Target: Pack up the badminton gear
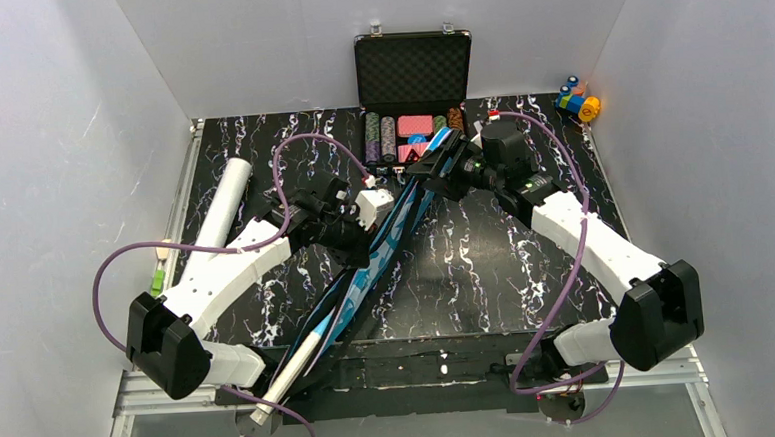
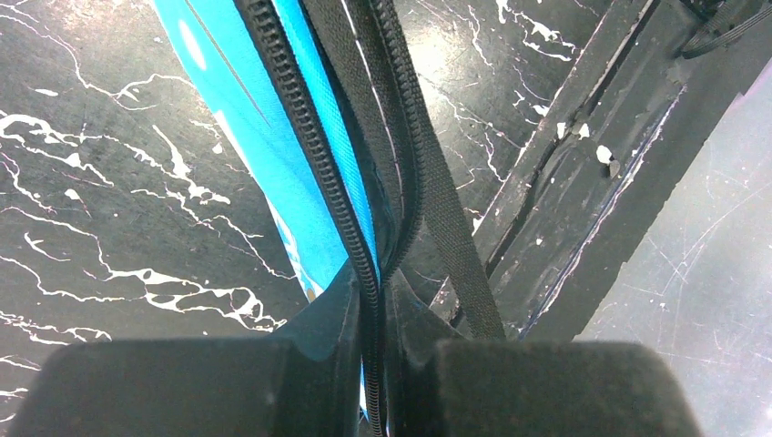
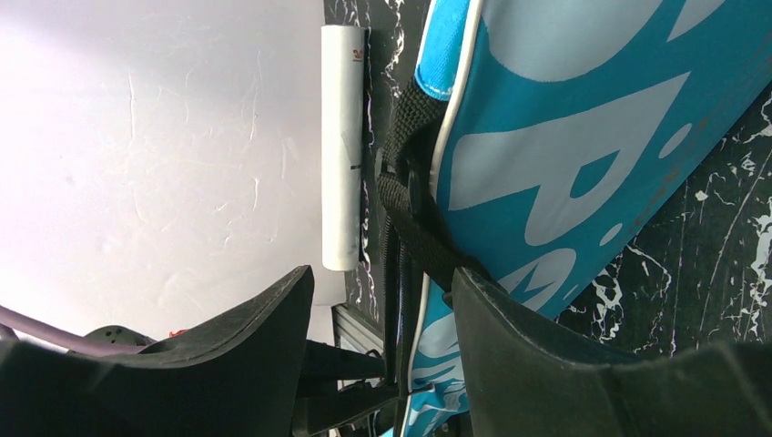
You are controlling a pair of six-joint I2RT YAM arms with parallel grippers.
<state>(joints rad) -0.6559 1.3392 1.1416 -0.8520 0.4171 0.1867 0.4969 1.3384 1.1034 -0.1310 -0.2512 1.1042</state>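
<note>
The long blue bag [image 1: 380, 254] with white lettering lies diagonally across the table, and a racket's pale handle [image 1: 284, 379] sticks out of its near end. My left gripper [image 1: 365, 212] is shut on the bag's black zipper edge [image 2: 350, 228], with both fingers pressed against it [image 2: 371, 284]. My right gripper [image 1: 444, 168] is at the bag's far end and open [image 3: 382, 278]. The bag's edge and black strap [image 3: 414, 228] lie between its fingers, against the right one. The white tube [image 1: 224, 200] lies at the left and also shows in the right wrist view [image 3: 343, 146]. No shuttlecock shows.
An open black case of poker chips [image 1: 414, 97] stands at the back centre, just behind my right gripper. Colourful toy blocks [image 1: 578, 101] sit at the back right corner. A small green and white object [image 1: 157, 273] lies off the table's left edge.
</note>
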